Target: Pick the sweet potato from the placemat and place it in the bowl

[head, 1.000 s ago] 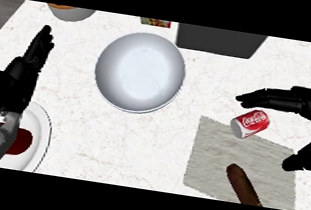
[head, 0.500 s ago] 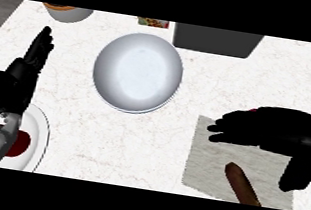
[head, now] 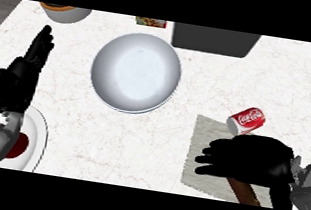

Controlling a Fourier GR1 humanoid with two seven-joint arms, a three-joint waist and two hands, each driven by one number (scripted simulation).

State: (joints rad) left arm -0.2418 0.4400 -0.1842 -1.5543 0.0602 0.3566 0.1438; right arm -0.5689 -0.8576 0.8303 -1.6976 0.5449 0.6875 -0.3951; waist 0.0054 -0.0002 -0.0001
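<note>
Sweet potato (head: 247, 192) lies on the grey placemat (head: 202, 134) at the near right of the table (head: 76, 110). Its upper end is hidden under the right robot hand (head: 249, 159), and I cannot tell whether that hand grips it yet. The step in hand looks like the grasp. Next it must close round the potato, lift clear of the cola can (head: 246, 119) just beyond, and carry it to the white bowl (head: 135, 72). The left robot hand (head: 19, 79) rests open at the left.

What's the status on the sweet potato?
Left hand open, resting left. Right hand over sweet potato on placemat. Bowl empty. Can at placemat's far edge.
</note>
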